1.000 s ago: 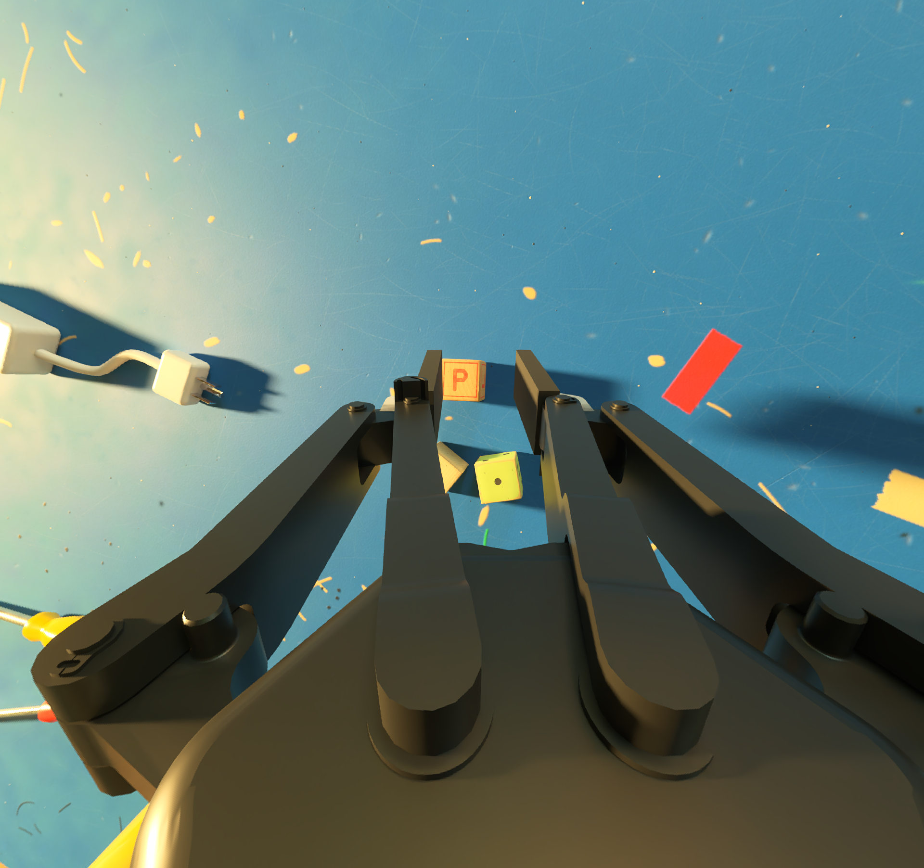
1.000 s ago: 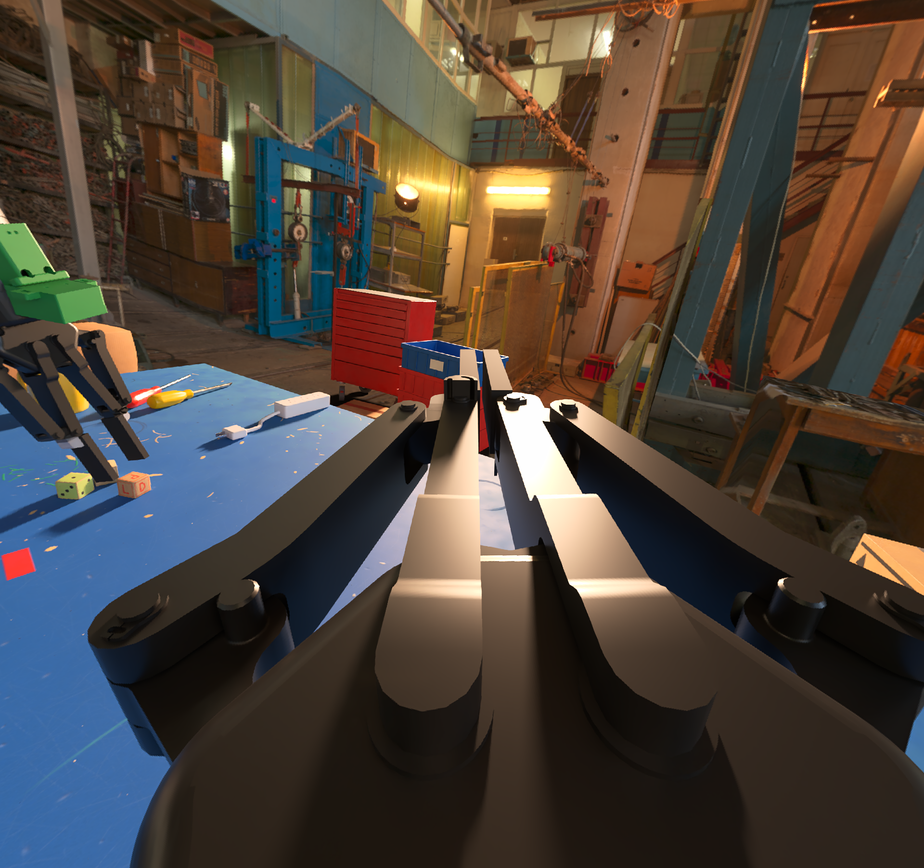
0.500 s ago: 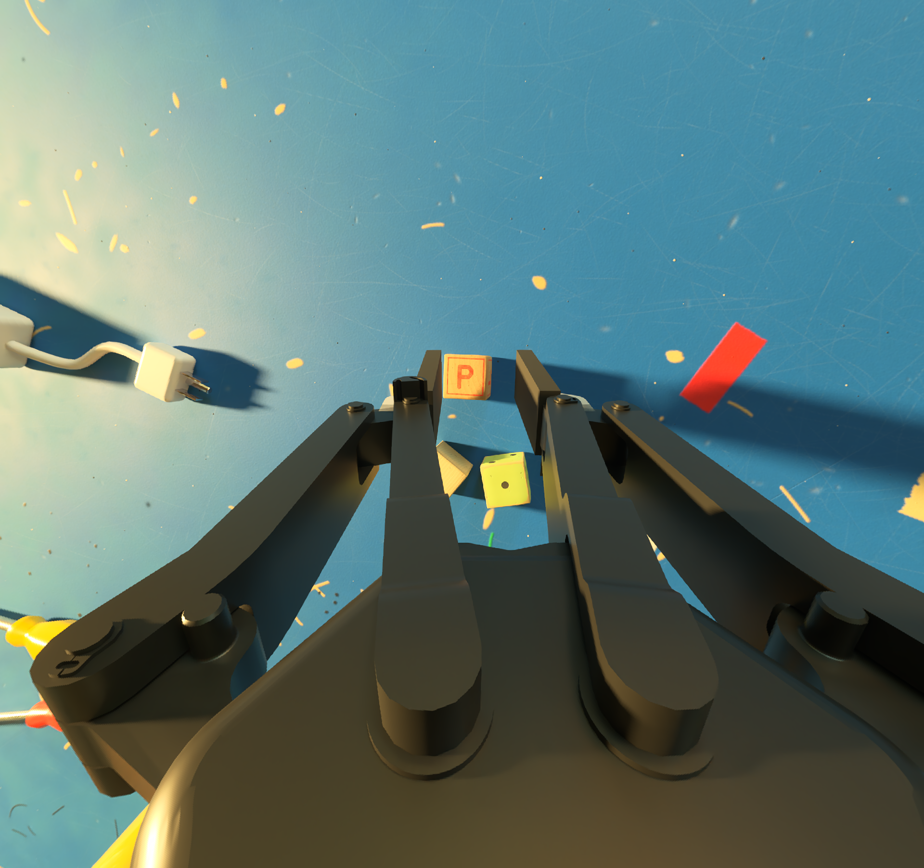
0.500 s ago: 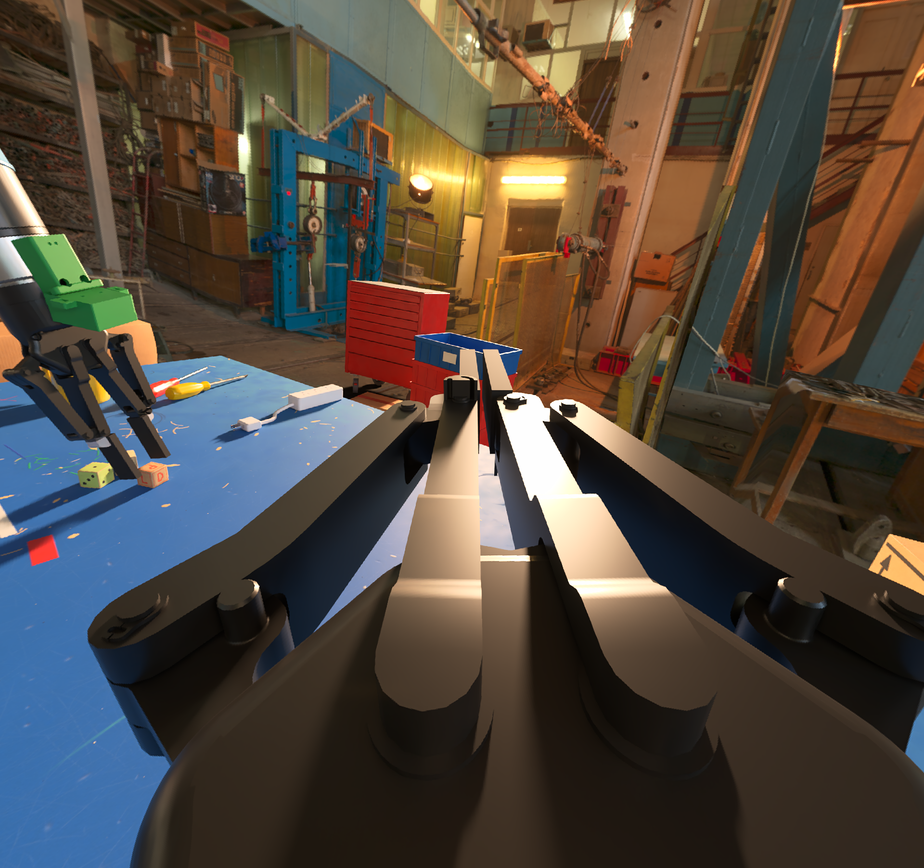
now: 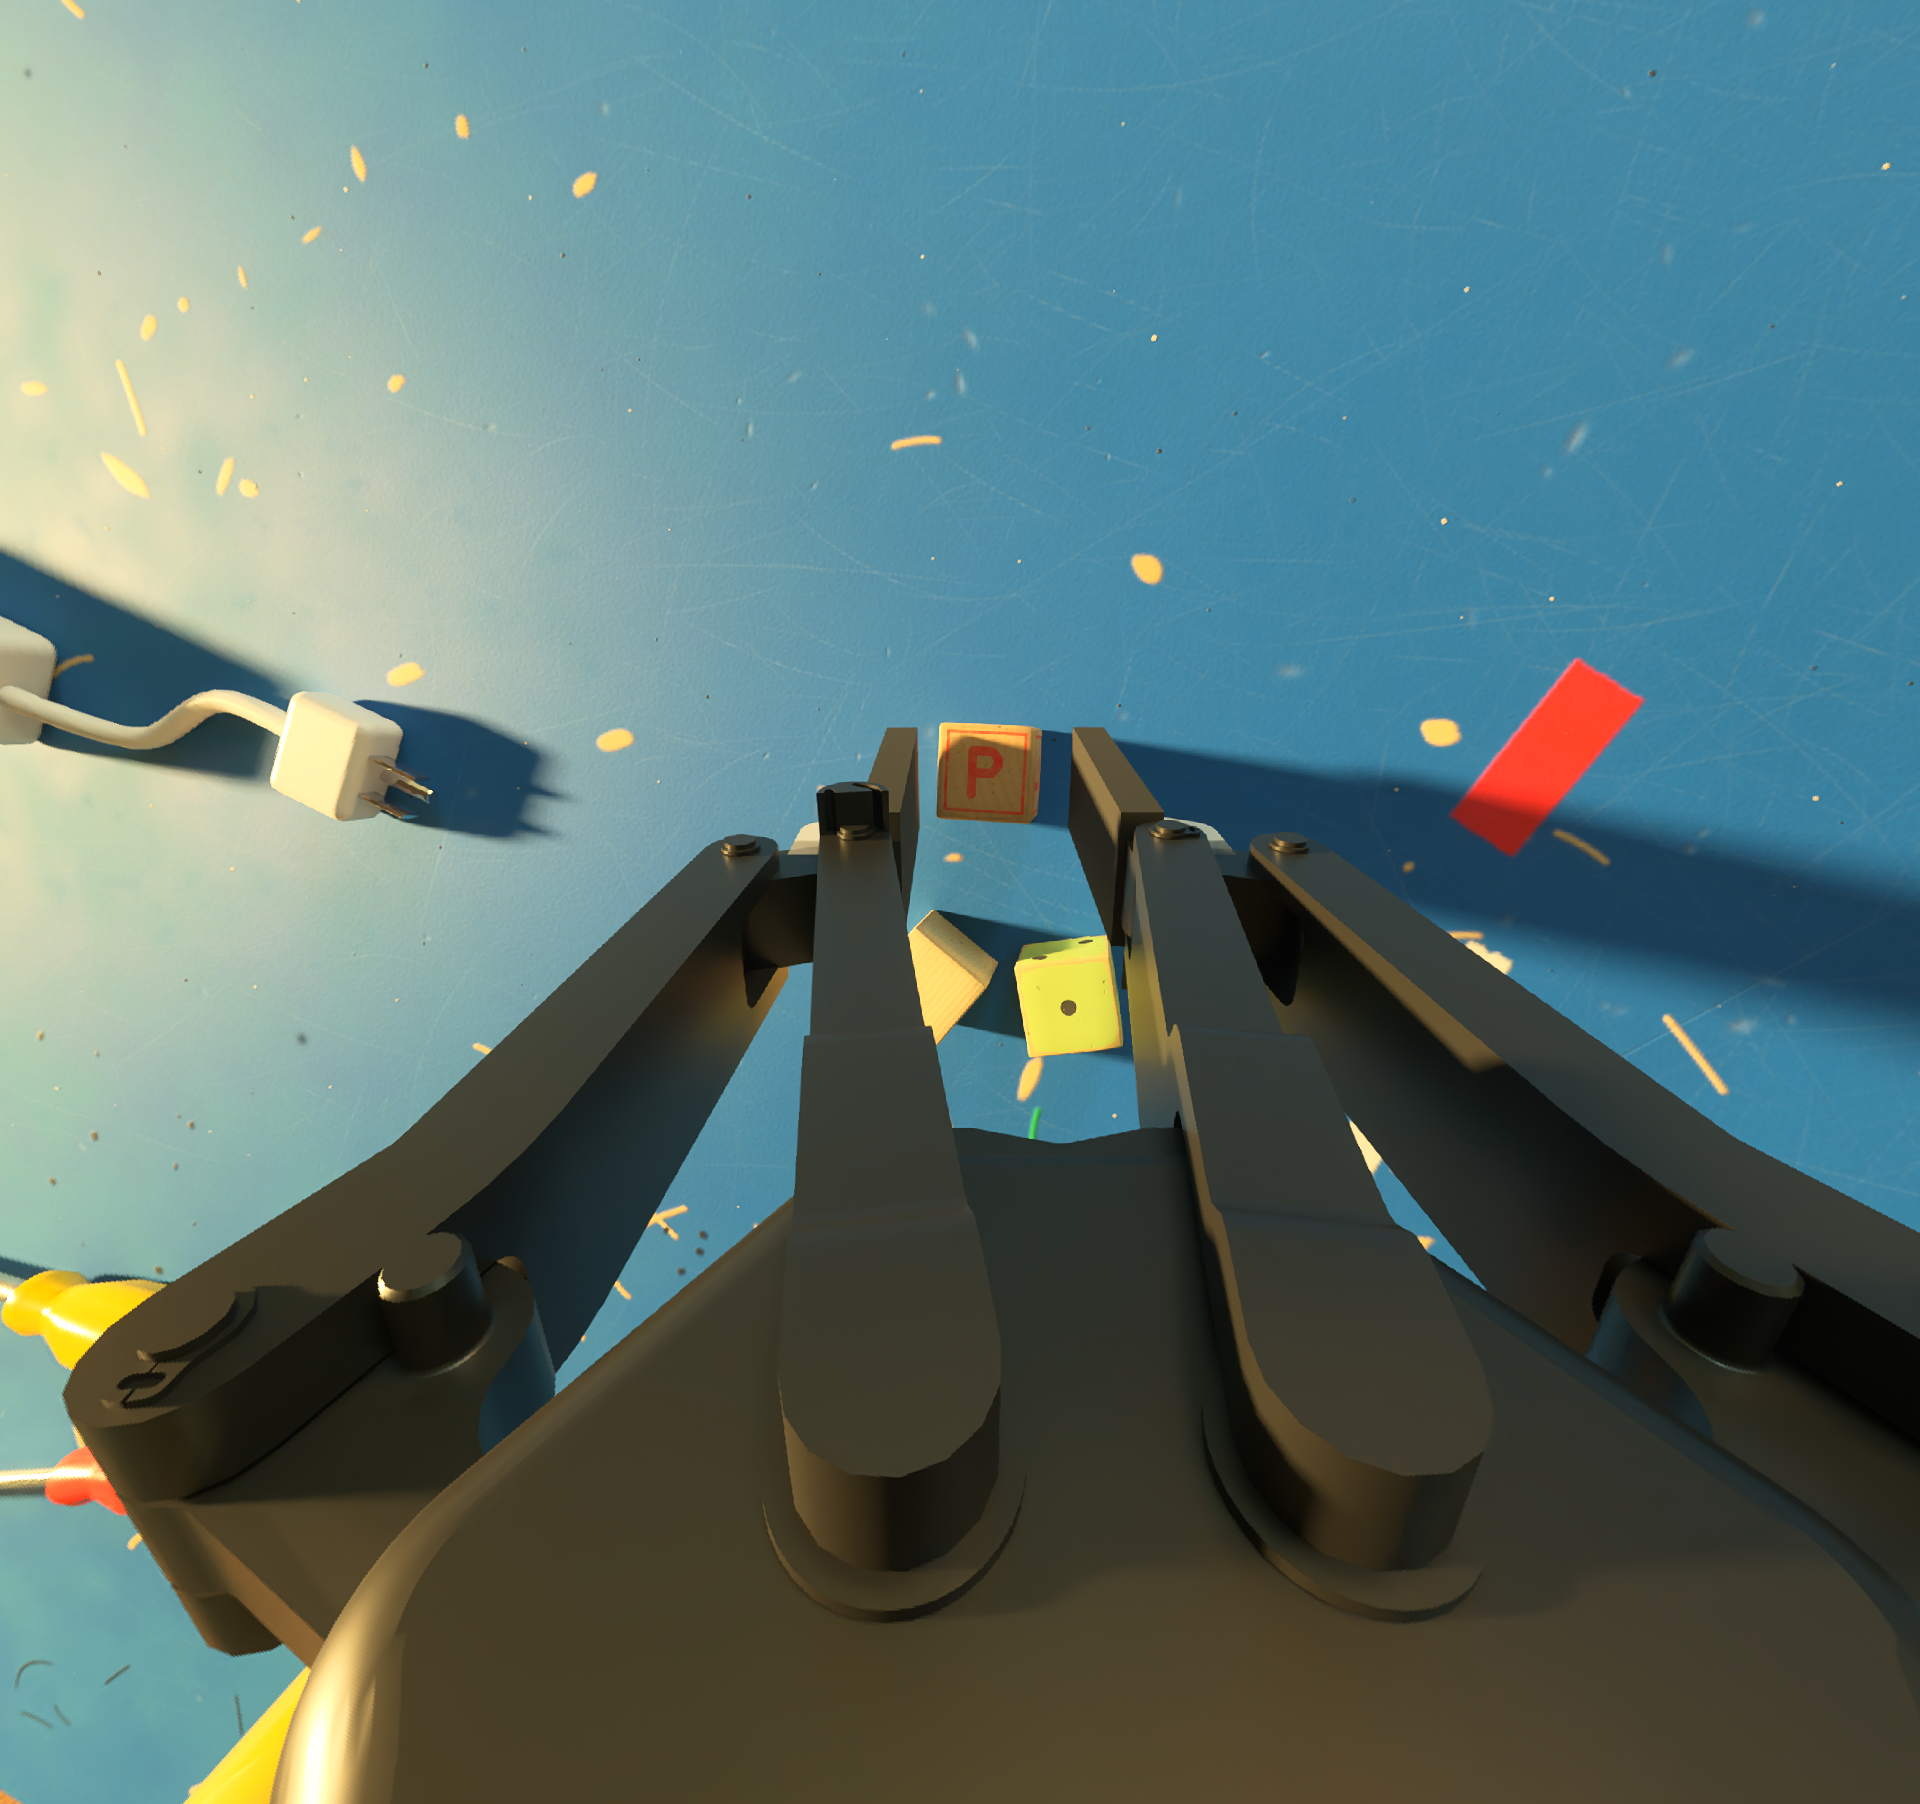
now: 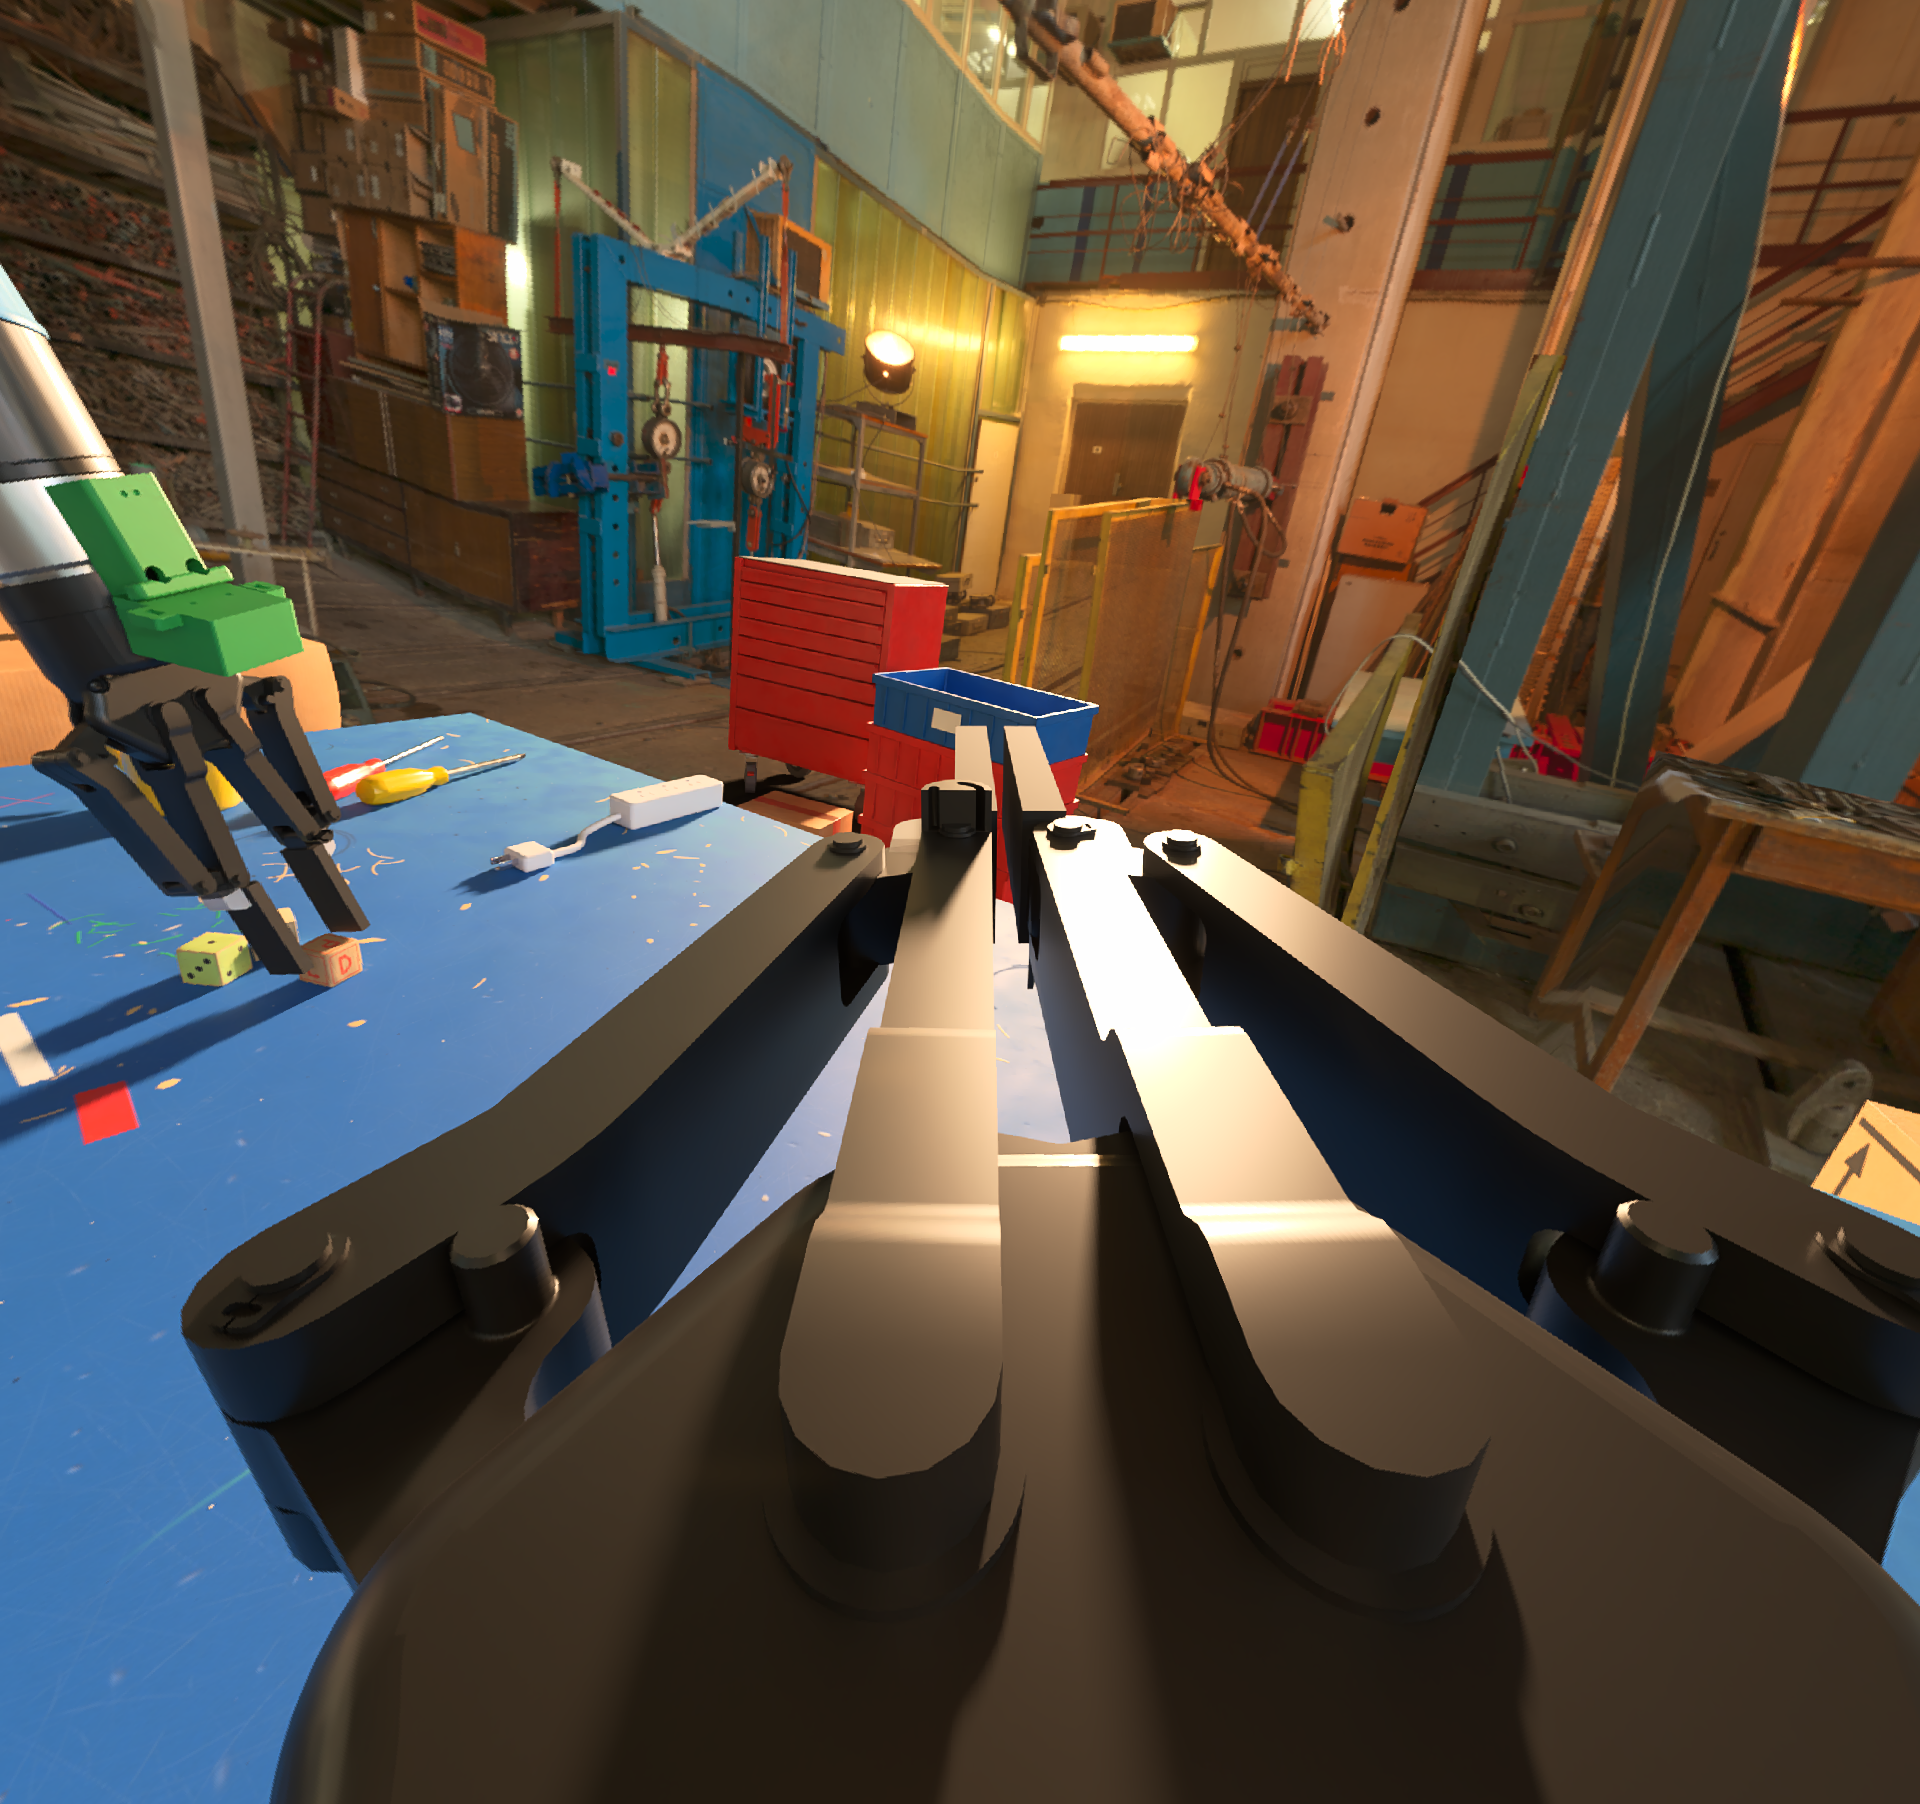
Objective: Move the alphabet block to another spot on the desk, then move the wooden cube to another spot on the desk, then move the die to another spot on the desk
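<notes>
The alphabet block (image 5: 987,772), orange with a red letter, sits on the blue desk (image 5: 1039,248). My left gripper (image 5: 994,752) is open and low, its fingertips on either side of the block with small gaps. The pale wooden cube (image 5: 951,975) and the yellow die (image 5: 1068,996) lie just behind, between the fingers. The right wrist view shows the left gripper (image 6: 307,944) down at the block (image 6: 338,959), with the die (image 6: 213,957) beside it. My right gripper (image 6: 995,752) is shut and empty, raised over the desk's far edge.
A white plug on a cable (image 5: 338,757) lies to the left, leading to a power strip (image 6: 665,804). A flat red patch (image 5: 1548,757) marks the desk on the right. Yellow and red screwdrivers (image 6: 405,783) lie near the back. The desk edge (image 6: 790,840) runs beyond them.
My left gripper has barely moved; the alphabet block still sits between its fingertips. The right wrist view has swung left, so the left arm appears nearer the middle.
</notes>
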Controlling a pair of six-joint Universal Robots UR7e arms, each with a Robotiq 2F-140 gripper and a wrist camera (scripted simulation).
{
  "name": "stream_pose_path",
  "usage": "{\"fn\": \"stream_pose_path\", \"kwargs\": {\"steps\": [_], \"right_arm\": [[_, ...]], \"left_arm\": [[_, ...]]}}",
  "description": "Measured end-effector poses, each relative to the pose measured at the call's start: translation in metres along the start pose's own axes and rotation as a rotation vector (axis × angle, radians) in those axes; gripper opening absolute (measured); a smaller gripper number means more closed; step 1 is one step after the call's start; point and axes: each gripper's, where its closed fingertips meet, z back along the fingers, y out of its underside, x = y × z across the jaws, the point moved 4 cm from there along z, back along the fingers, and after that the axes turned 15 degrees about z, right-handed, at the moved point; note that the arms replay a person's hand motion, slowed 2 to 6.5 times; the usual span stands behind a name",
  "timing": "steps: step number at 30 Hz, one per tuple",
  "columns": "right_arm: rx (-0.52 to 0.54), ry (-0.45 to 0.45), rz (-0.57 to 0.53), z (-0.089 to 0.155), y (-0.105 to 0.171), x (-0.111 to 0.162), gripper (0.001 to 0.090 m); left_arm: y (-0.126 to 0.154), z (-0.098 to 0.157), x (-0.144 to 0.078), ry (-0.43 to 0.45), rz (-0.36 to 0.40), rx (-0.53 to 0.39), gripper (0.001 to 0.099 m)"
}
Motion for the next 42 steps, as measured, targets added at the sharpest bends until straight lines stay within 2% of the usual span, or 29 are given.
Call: {"fn": "stream_pose_path", "kwargs": {"steps": [14,42], "right_arm": [[0.014,-0.014,0.002,-0.004,0.003,0.002,0.0048],[0.068,-0.059,0.003,-0.014,0.013,0.010,0.0053]], "left_arm": [[0.003,-0.007,0.003,-0.017,-0.008,0.019,0.0377],[0.001,-0.007,0.001,-0.026,-0.051,0.005,0.0275]]}}
